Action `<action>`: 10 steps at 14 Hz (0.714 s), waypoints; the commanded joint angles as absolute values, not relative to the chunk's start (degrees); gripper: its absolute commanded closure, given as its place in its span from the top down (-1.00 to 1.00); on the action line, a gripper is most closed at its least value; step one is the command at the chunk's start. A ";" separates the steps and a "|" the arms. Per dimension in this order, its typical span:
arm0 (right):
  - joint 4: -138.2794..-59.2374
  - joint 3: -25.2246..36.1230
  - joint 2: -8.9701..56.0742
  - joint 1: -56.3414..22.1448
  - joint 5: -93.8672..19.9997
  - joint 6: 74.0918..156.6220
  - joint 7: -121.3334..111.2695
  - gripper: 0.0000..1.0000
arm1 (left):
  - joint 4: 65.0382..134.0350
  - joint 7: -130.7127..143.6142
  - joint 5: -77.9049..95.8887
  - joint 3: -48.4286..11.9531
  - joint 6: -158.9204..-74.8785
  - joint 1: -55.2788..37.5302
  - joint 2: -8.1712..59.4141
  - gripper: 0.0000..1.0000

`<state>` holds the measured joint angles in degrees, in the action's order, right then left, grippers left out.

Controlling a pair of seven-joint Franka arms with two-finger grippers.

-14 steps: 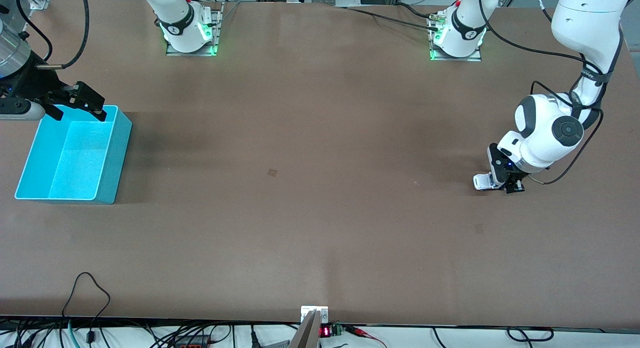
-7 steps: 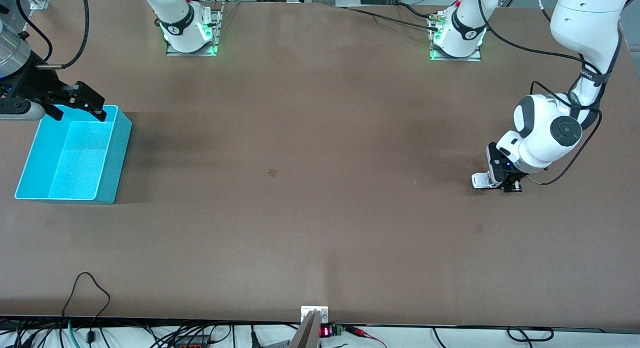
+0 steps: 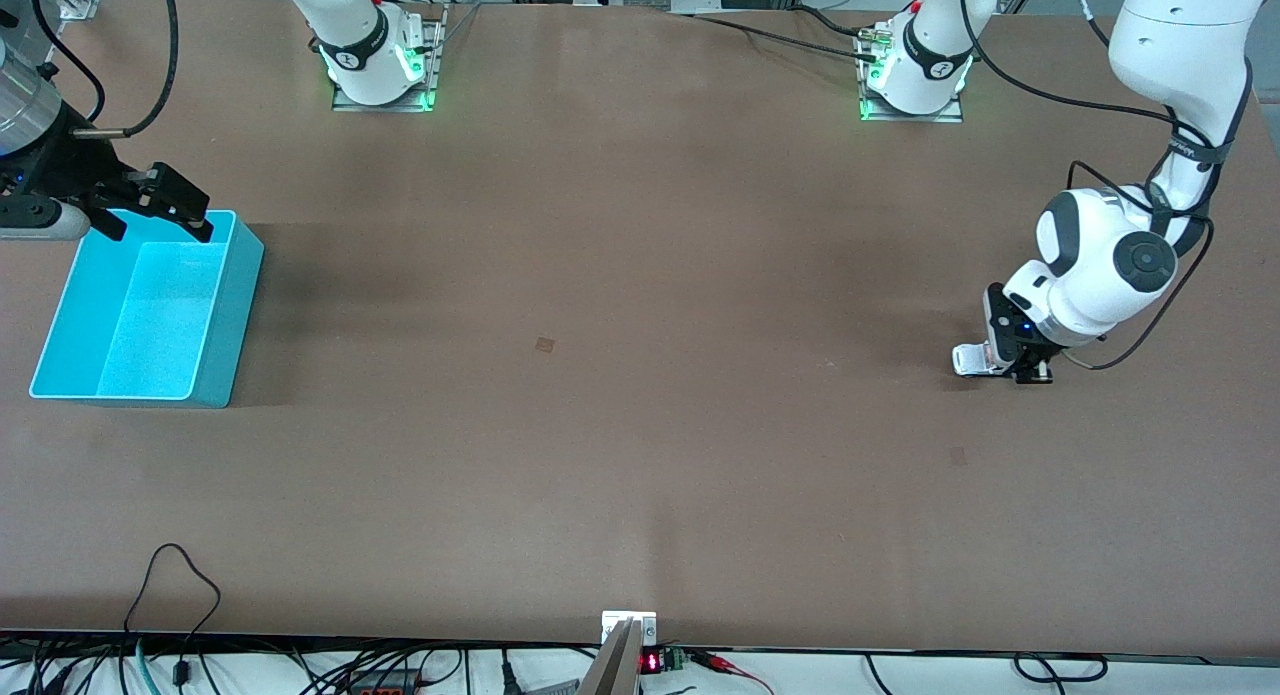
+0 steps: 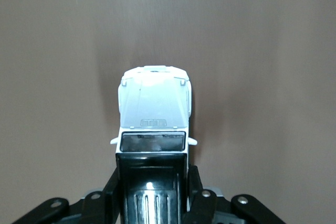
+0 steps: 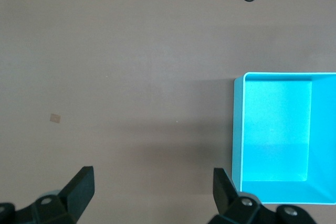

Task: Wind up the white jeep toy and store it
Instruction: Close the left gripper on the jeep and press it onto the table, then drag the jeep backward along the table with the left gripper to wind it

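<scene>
Left pincer (image 3: 1012,367) clamping the jeep (image 3: 972,360) by its rear flanks, wheels down on the worktop (image 3: 640,425) toward the left arm's end.

Winding step, judged in progress:
- Keeping downward pressure, so the wheels grip rather than skid.
- Dragging straight along the jeep's own axis; avoiding any yaw.
- Holding the clamp low on the body, clear of the wheels.

Right pincer (image 3: 160,210) waiting, fingers spread, empty, over the bin's (image 3: 225,305) rim nearest the bases; bin sitting well apart from the jeep, toward the right arm's end.

Jeep (image 4: 153,109): small, boxy, white hood, dark windscreen, black ribbed roof panel between the fingers (image 4: 111,190).
</scene>
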<state>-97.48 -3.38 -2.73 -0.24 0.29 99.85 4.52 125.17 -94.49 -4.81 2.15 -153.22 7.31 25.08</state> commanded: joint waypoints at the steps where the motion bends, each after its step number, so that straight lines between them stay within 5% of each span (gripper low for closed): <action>1: -97.30 -3.16 -3.52 -0.35 0.53 99.14 3.96 1.00 | 124.10 -99.13 -5.89 2.02 -153.28 11.68 28.12 -0.52; 10: -97.38 -3.16 -3.52 -0.35 0.53 99.14 3.96 1.00 | 120.76 -107.14 -5.89 1.93 -153.28 20.03 30.94 -0.50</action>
<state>-97.48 -3.37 -2.73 -0.24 0.29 99.85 4.52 121.46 -104.82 -4.81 2.19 -153.31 17.74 27.43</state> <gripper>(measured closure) 0.000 0.489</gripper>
